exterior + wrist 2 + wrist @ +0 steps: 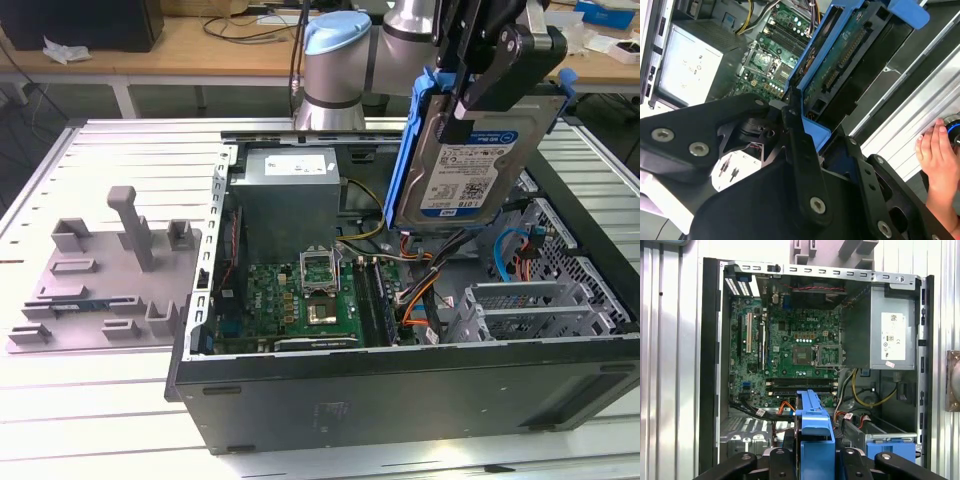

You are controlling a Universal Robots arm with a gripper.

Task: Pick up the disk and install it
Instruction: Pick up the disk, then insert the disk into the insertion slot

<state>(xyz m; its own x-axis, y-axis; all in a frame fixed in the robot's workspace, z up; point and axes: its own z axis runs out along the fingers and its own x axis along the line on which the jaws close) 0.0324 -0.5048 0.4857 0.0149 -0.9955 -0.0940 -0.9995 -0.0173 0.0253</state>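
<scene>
The disk [470, 160], a silver hard drive with a blue-and-white label in a blue caddy, hangs upright above the open computer case [400, 400], over its right half in the exterior view. My gripper [478, 75] is shut on the disk's upper edge. In the second wrist view the black fingers [800, 150] clamp the blue caddy [815, 130] and the drive's green circuit side [840, 65] shows. In the first wrist view the caddy's blue edge [812, 435] sits between the fingers, over the motherboard [790, 350].
Inside the case are a grey power supply [290, 190], coloured cables [430, 280], a metal drive cage [530, 305] and a blue bracket [890, 447]. A grey fixture tray [110, 280] lies on the slatted table at the exterior view's left. A person's hand [937, 155] rests beside the case.
</scene>
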